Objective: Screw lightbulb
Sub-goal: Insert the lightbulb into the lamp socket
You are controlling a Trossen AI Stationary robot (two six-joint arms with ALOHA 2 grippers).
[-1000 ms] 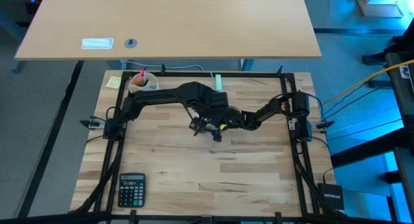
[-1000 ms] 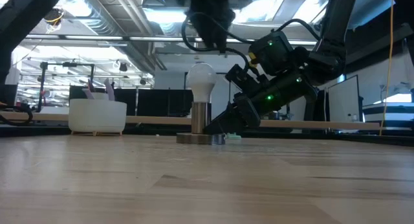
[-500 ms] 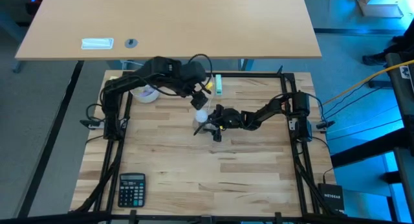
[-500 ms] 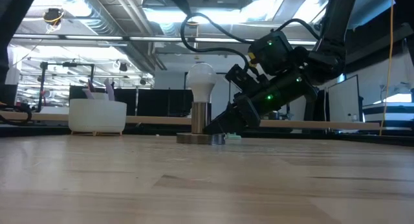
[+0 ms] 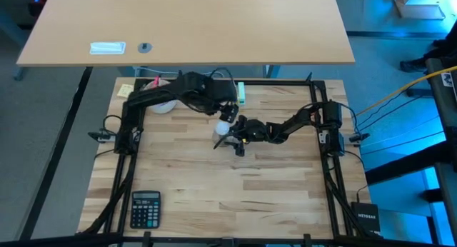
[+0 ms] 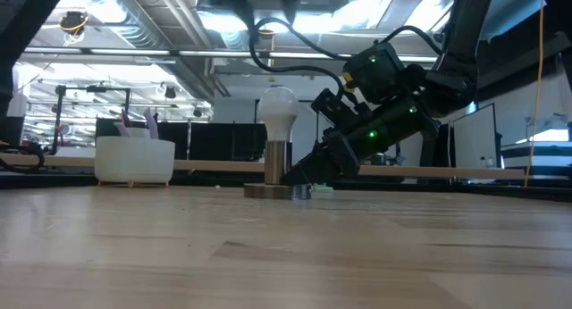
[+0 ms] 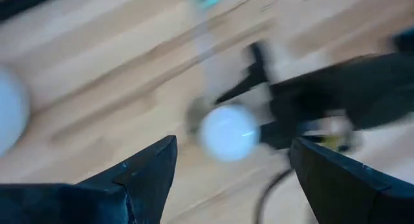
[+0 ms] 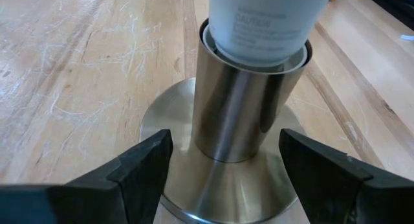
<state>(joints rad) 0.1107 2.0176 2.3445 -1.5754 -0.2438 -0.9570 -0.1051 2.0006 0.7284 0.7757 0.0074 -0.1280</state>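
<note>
Low view: lightbulb sitting upright in socket | my right gripper spreading wide around socket | my left gripper hovering wide, empty.

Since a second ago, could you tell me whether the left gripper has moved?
Yes. The left gripper was over the lightbulb a second ago; it now hangs higher above it, open and empty. The right gripper straddles the socket base.

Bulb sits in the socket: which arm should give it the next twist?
Left, probably. The left gripper hangs open above the lightbulb, while the right gripper is low at the socket, jaws open astride it.
</note>
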